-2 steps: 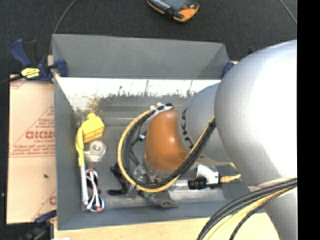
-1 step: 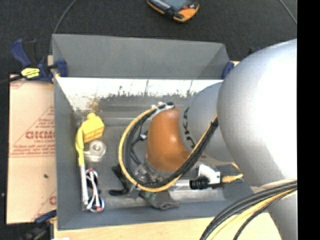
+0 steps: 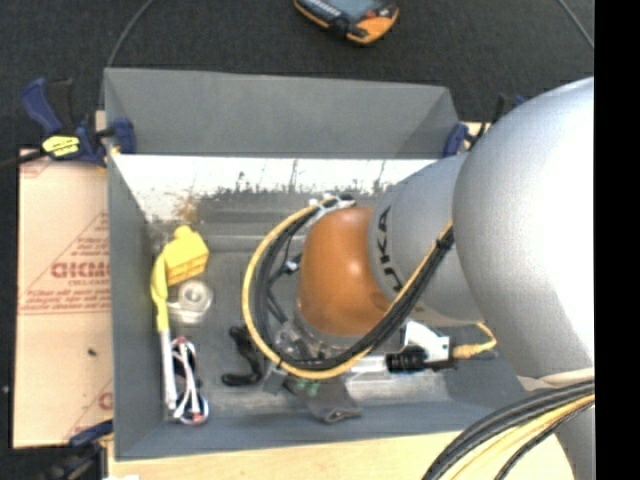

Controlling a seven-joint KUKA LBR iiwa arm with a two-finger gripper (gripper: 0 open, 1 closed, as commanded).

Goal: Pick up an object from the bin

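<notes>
My gripper (image 3: 328, 402) is low in the bin near the front wall, mostly hidden under the arm's orange cover, so only its grey body shows. A black angular piece (image 3: 240, 356) lies just to its left on the bin floor. Whether the gripper touches that piece I cannot tell. Further left, by the front-left corner, lies a bundle of white, red and blue loops (image 3: 186, 380).
Along the left wall lies a yellow tool with a long handle (image 3: 177, 260), with a clear round roll (image 3: 191, 299) beside it. A white block (image 3: 426, 340) lies to the right of the wrist. The arm and its looped cables cover the bin's right half.
</notes>
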